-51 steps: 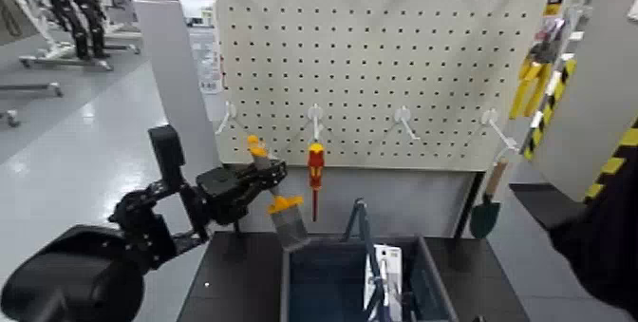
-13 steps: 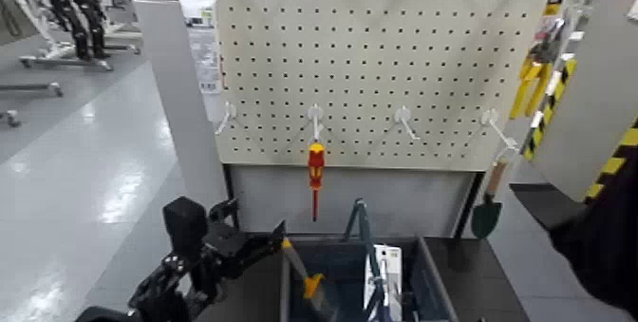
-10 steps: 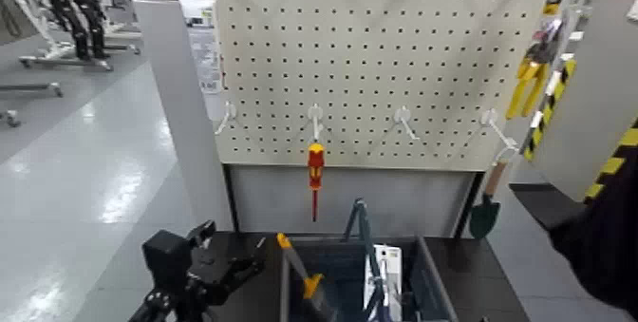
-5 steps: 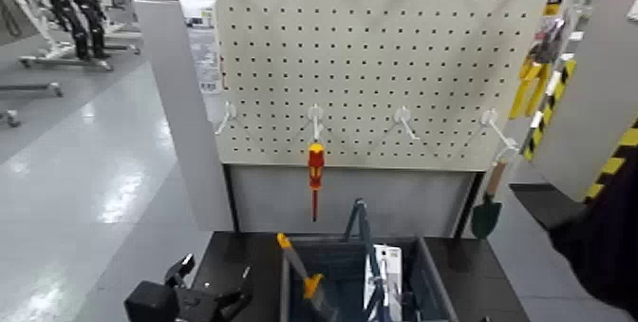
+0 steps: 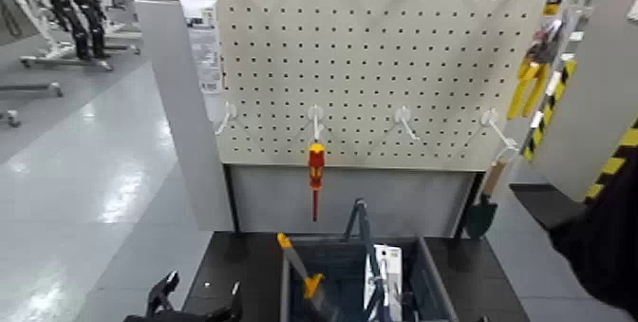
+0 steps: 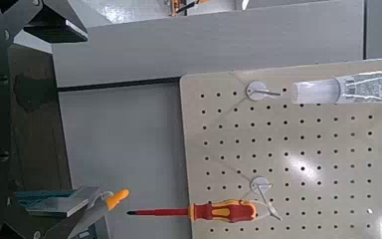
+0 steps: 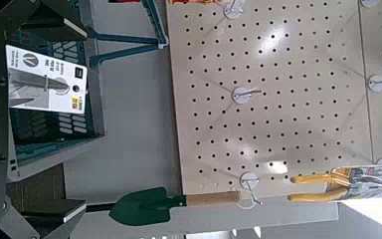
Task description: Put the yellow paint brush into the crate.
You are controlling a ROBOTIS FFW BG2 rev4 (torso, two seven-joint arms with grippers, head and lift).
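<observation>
The yellow paint brush [image 5: 302,271] leans inside the crate [image 5: 285,293] against its left wall, handle tip up and bristle end down. Nothing holds it. Its orange handle tip also shows in the left wrist view [image 6: 117,196]. The crate is dark grey-blue and stands at the bottom centre, below the pegboard. My left gripper [image 5: 197,299] is open and empty, low at the bottom left, left of the crate and apart from it. My right gripper [image 7: 50,112] shows only in its own wrist view, fingers spread and empty, facing the crate [image 7: 80,134].
A red-and-yellow screwdriver [image 5: 315,169] hangs on the pegboard [image 5: 380,60] just above the crate. A green trowel [image 5: 482,214] hangs at the right. A white packaged item [image 5: 386,269] and the thin hoop handle [image 5: 365,240] are in the crate. Yellow pliers [image 7: 333,184] hang farther right.
My left gripper carried the brush down from the pegboard into the crate, let it go, and has drawn back down and to the left. The brush stays leaning in the crate.
</observation>
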